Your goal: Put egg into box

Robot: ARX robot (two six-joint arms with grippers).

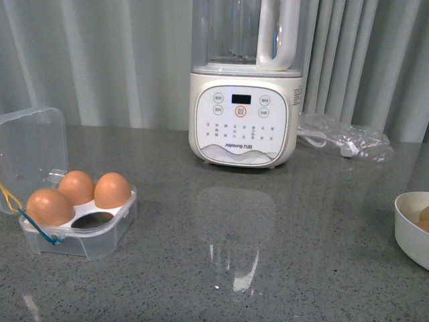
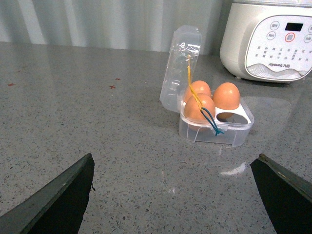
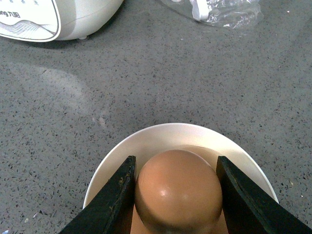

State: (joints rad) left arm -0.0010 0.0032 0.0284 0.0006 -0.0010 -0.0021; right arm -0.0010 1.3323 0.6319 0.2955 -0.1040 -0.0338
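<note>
The clear plastic box stands at the left of the counter with its lid open; it holds three brown eggs and one hollow is free. The left wrist view shows it too. My right gripper is shut on the egg, inside the white bowl. In the front view only the bowl's edge shows at the far right, with a bit of egg. My left gripper is open and empty above the counter, short of the box.
A white Joyoung blender stands at the back centre. A crumpled clear plastic bag with a white cord lies right of it. A grey curtain hangs behind. The counter is grey speckled stone.
</note>
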